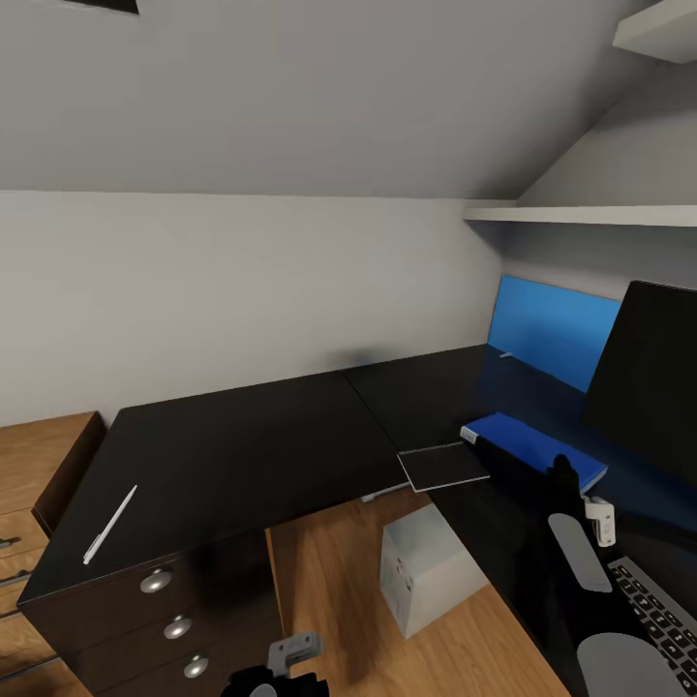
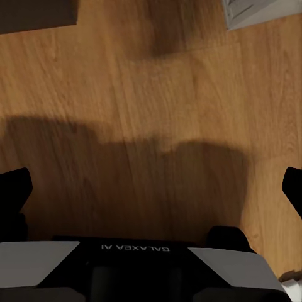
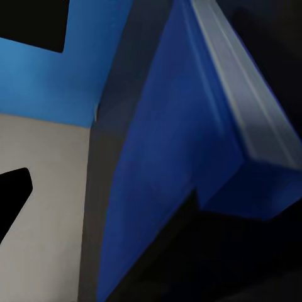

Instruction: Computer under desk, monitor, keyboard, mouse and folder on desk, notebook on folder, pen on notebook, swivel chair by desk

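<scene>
My right arm reaches forward and low over the glossy black counter, its grey-and-black forearm in the lower right of the head view, the wrist ending in my right tool, a dark shape over the near end of the folder. The folder is a flat bright-blue rectangle lying on the counter; I cannot tell whether my fingers are apart or together there. In the right wrist view the folder is directly ahead, a smooth blue slab with a pale grey edge strip, one black fingertip showing at the side.

Just beside that tool, toward my left, lies the notebook, thin and dark with pale edges, overhanging the counter's inner edge. Beyond the tool stands the monitor, a wide black screen, and behind the folder a blue wall panel. Near my right forearm the keyboard shows dark keys in a silvery frame.

The white pen lies well apart from both tools, on the far left wing of the counter above black drawers with round silver knobs. The computer, a light grey box, stands on the wood floor under the counter.

My left arm hangs low; the left tool points down at the light wood floor, its black fingers spread wide apart with nothing between them
</scene>
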You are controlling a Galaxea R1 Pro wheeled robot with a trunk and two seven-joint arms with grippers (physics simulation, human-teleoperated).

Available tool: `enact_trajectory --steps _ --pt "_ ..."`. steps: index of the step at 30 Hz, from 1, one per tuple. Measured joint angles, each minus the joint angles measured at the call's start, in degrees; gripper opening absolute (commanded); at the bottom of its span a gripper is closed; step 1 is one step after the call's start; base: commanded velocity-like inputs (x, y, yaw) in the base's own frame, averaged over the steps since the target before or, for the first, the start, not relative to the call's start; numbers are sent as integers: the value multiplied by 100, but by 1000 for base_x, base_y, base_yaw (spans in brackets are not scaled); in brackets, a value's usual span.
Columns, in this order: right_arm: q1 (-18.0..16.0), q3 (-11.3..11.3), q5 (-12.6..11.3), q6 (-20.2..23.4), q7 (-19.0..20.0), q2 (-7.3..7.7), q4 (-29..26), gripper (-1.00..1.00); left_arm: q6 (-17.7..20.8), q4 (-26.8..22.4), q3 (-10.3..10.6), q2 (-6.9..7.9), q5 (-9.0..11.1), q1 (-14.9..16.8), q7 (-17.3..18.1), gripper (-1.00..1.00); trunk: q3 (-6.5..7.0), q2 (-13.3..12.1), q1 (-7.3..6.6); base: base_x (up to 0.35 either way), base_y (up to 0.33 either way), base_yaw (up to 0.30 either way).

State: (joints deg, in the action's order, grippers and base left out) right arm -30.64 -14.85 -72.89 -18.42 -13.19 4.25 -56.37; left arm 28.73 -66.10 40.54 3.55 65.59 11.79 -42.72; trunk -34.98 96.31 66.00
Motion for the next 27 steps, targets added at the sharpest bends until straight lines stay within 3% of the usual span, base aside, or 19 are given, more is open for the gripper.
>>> enact_trajectory --steps 27 --pt "0 0 0 0 10 13 -9 100 0 0 -16 2 13 1 1 100 36 -80 -44 0 0 0"
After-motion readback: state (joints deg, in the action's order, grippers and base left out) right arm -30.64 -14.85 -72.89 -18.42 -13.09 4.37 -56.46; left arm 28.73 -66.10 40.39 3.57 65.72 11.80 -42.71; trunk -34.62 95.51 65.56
